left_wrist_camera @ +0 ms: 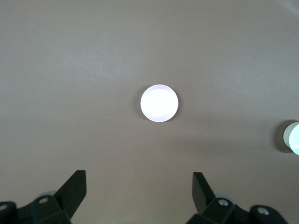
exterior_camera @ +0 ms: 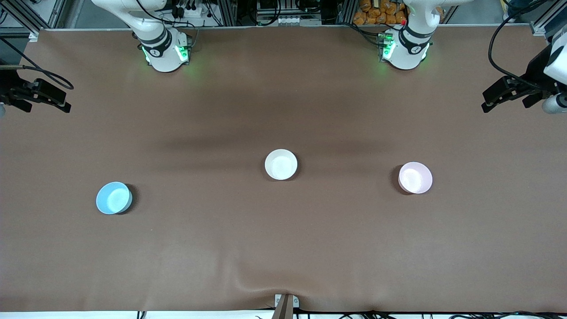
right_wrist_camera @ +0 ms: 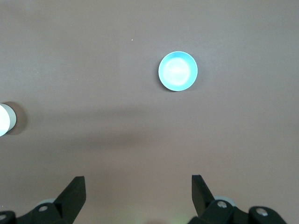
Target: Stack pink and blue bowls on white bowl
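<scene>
The white bowl stands upright in the middle of the table. The pale pink bowl stands toward the left arm's end, the sky blue bowl toward the right arm's end, a little nearer the front camera. All three are apart and empty. My left gripper is open and empty, high over the left arm's end of the table. In its wrist view the left gripper looks down on the pink bowl. My right gripper is open and empty, high over the right arm's end. In its wrist view the right gripper looks down on the blue bowl.
The brown table cover is bare around the bowls. The white bowl shows at the rim of the left wrist view and of the right wrist view. A small bracket sits at the table's near edge.
</scene>
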`<move>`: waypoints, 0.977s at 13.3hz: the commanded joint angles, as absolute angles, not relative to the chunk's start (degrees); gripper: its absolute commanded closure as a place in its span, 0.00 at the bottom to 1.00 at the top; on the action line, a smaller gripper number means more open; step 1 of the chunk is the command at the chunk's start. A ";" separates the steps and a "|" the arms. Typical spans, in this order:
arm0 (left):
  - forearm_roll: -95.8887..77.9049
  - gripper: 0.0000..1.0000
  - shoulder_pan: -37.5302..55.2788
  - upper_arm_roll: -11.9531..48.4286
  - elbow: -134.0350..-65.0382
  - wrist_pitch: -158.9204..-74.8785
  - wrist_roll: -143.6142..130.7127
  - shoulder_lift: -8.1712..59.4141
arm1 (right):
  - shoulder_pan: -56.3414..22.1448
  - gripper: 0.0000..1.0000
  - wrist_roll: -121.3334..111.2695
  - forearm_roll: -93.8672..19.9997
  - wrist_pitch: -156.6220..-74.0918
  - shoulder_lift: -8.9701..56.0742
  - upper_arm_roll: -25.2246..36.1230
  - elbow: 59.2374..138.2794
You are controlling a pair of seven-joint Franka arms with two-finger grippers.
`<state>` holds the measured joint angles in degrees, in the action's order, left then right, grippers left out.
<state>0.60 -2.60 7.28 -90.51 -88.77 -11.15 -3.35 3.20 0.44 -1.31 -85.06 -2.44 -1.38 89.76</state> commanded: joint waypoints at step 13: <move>1.67 0.00 -2.72 7.73 -89.03 -87.19 -9.67 -1.14 | 3.25 0.00 0.62 -1.32 -84.90 -3.78 -1.14 90.97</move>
